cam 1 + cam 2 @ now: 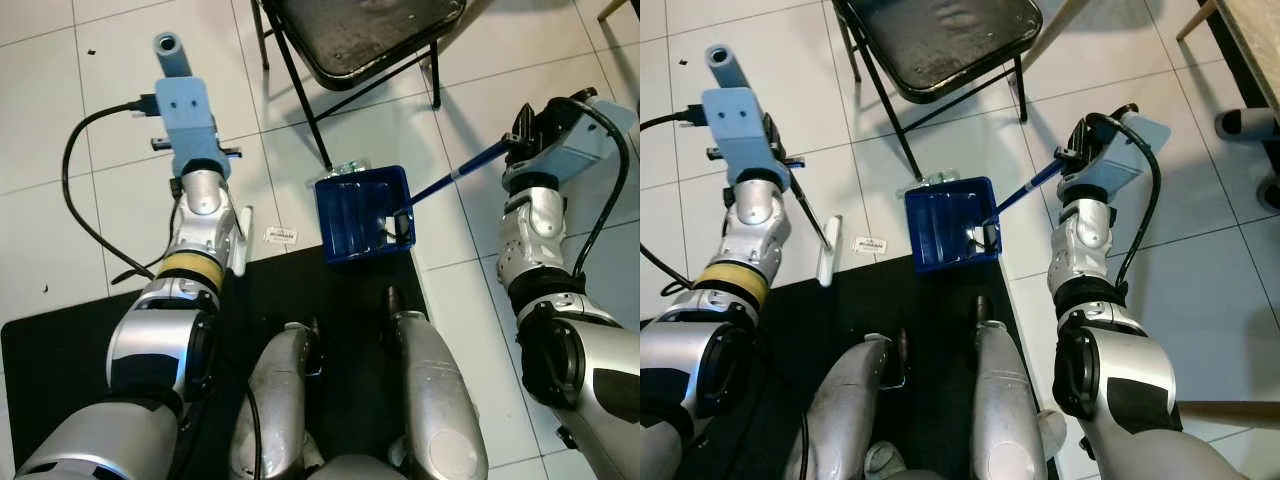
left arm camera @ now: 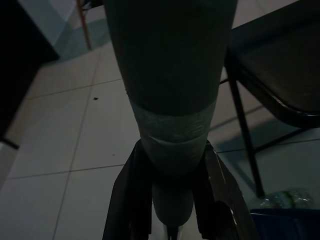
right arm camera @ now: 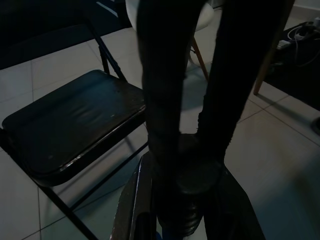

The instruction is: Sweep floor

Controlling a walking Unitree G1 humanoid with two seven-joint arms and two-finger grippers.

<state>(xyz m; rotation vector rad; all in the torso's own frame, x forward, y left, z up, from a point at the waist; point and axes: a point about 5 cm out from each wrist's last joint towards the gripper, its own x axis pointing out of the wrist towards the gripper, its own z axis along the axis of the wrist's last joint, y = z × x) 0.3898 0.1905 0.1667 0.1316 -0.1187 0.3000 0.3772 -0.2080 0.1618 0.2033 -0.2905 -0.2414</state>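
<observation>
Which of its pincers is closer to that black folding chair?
Right. The right pincer, holding the blue dustpan's handle, is just off the chair's front leg. The left pincer, gripping the broom handle, is farther off.

A folding chair (image 1: pixel 360 40) stands just beyond the blue dustpan (image 1: pixel 362 213); open tile (image 1: pixel 60 120) lies leftward.
</observation>
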